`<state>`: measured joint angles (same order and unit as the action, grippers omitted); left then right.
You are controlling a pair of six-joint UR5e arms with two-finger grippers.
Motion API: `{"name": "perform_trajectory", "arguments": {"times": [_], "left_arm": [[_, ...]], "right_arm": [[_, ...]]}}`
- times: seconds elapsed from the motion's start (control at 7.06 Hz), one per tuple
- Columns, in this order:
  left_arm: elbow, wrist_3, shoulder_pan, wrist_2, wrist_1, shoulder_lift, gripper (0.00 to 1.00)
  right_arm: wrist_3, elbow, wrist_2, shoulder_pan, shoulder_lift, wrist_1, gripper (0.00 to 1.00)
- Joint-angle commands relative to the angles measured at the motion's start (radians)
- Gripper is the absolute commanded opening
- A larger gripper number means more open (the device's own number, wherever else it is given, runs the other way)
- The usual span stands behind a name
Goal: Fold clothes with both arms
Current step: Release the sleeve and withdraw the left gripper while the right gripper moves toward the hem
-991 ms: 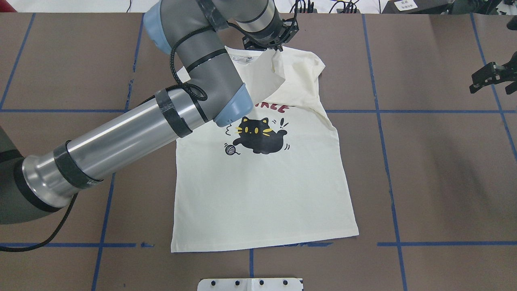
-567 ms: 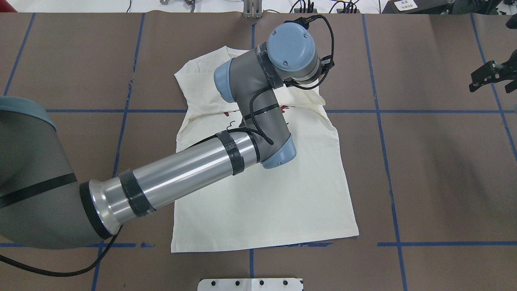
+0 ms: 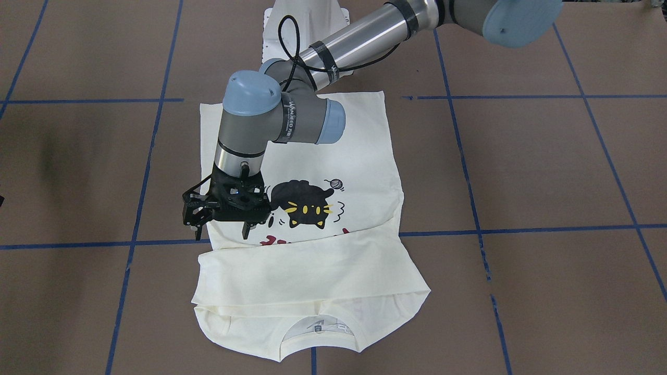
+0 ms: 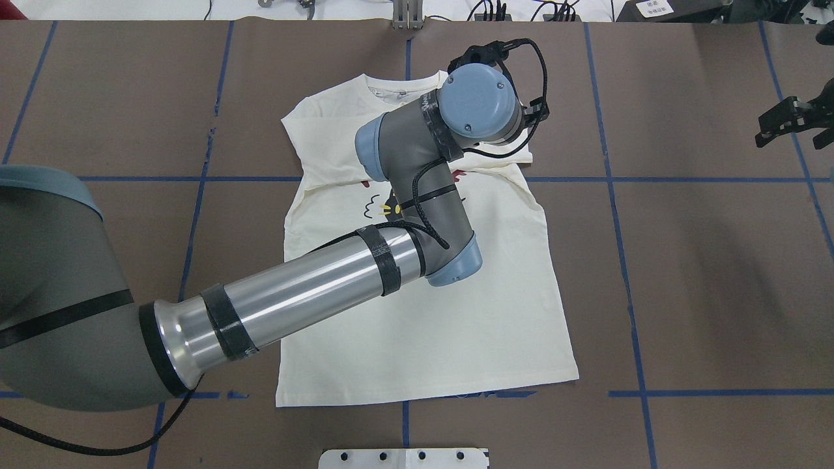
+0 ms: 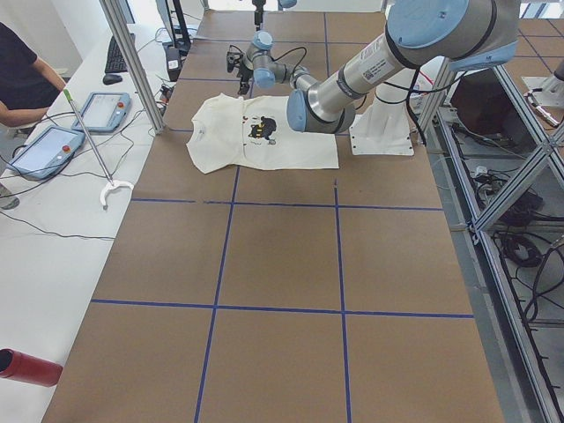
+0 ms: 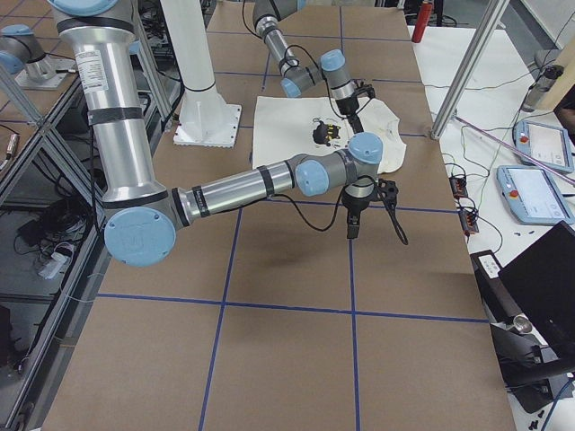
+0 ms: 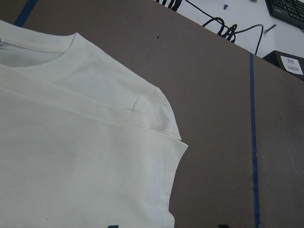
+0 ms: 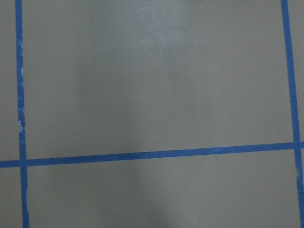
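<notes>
T-shirt (image 3: pixel 354 156): lies flat, print up, on the desk (image 3: pixel 521 156); the hem is just beside the pedestal base (image 3: pixel 305 31), the collar at the far end.
Sleeves (image 3: pixel 312 265): both are folded across the chest, beyond the cat print (image 3: pixel 302 205) as seen from the pedestal base.
Left end effector (image 3: pixel 220 229): hovers over the shirt's side edge, well apart from the pedestal base; fingers spread wide, empty.
Right end effector (image 4: pixel 791 124): over bare desk, well apart from the pedestal base; fingers spread wide.
Step in hand (judged): body fold. Pinch one collar-end corner per arm, lift evenly, and carry both toward the pedestal base so the sleeves remain tucked.
Writing: dark red letters, mostly covered; the neck label (image 3: pixel 325 327) is unreadable.
</notes>
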<state>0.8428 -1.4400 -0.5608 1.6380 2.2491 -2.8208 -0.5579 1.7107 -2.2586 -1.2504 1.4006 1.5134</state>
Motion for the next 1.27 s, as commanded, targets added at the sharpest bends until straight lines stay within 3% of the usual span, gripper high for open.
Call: {"name": "perform_trajectory", "arguments": {"times": [0.0,0.28,0.42,0.57,0.71,0.99,1.13], "left_arm": [[0.268,0.105,-0.027,0.118,-0.134,0.181,1.00],[0.485,0.201,-0.028,0.143,-0.221,0.378,1.00],[0.674,0.263,-0.028,0.181,-0.255,0.543,1.00],[0.879,0.364,-0.034,0.187,-0.332,0.680,1.00],[1.009,0.441,-0.048,0.186,-0.438,0.734,1.00],[1.085,0.469,-0.051,0.183,-0.459,0.809,1.00],[1.087,0.467,-0.047,0.183,-0.459,0.807,1.00]], "right_arm": [[-0.203,0.044,0.007,0.105,0.012,-0.106,1.00],[-0.423,0.134,0.058,0.256,0.056,-0.140,1.00],[-0.553,0.214,0.109,0.355,0.101,-0.169,1.00],[-0.685,0.262,0.201,0.485,0.176,-0.287,1.00],[-0.827,0.277,0.264,0.599,0.223,-0.411,1.00],[-0.898,0.314,0.469,0.826,0.229,-0.412,1.00],[-0.898,0.320,0.523,0.889,0.227,-0.394,1.00]]}}
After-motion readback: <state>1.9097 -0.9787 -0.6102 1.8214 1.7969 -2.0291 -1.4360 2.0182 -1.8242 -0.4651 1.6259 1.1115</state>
